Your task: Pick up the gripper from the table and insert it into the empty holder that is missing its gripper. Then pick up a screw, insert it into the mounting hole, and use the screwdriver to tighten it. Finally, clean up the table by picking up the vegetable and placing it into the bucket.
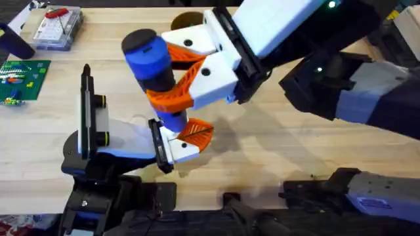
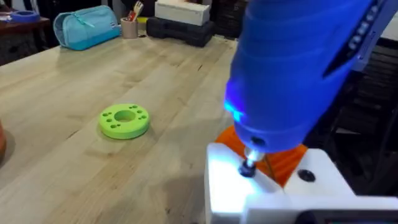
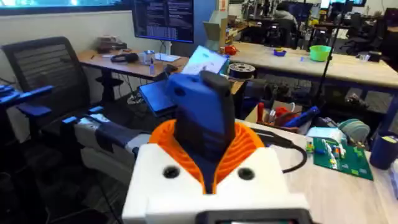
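My right gripper (image 1: 164, 75) reaches across the middle and is shut on the blue screwdriver (image 1: 147, 56), held nearly upright between its orange pads (image 3: 249, 146). The screwdriver (image 2: 298, 68) glows blue at its nose, and its bit tip (image 2: 249, 167) presses on a screw in the white gripper piece (image 2: 273, 196) with an orange pad. That piece sits at the end of my left arm, at the left gripper (image 1: 187, 139). A tan round rim, likely the bucket (image 1: 186, 19), peeks out behind the right gripper. The vegetable is out of view.
A lime-green disc with holes (image 2: 124, 120) lies on the wood past the left gripper. A green circuit board (image 1: 23, 78) and a clear box with a red tool (image 1: 58, 26) sit at the far left. A teal pouch (image 2: 87, 28) and black case (image 2: 180, 30) line the far edge.
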You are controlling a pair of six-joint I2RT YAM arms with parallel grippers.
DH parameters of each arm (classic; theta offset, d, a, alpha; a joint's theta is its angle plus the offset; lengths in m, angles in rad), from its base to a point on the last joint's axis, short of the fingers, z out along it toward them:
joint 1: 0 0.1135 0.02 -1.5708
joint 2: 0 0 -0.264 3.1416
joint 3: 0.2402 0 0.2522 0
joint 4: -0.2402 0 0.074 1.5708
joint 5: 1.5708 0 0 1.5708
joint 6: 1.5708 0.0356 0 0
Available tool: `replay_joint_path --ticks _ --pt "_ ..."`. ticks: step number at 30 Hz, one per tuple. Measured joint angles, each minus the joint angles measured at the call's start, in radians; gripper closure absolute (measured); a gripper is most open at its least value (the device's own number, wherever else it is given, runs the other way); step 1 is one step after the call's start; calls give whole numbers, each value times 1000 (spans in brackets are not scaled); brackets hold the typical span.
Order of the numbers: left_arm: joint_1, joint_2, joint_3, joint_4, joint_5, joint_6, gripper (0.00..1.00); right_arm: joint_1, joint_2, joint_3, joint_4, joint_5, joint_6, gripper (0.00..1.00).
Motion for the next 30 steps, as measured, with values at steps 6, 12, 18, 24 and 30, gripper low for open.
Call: replay_joint_path --ticks 6,12,18,24,30 --pt "0 0 0 0 0 0 986 8 0 0 -3 8 0 961" --pt "0 0 0 -1 3 -3 986 15 0 0 -27 16 -6 961" --pt "0 2 0 -1 3 -6 986 15 0 0 -34 20 -19 961" --pt "0 2 0 -1 3 -6 986 15 0 0 -14 18 -24 959" --pt "0 2 0 -1 3 -6 986 15 0 0 -12 15 -24 960"
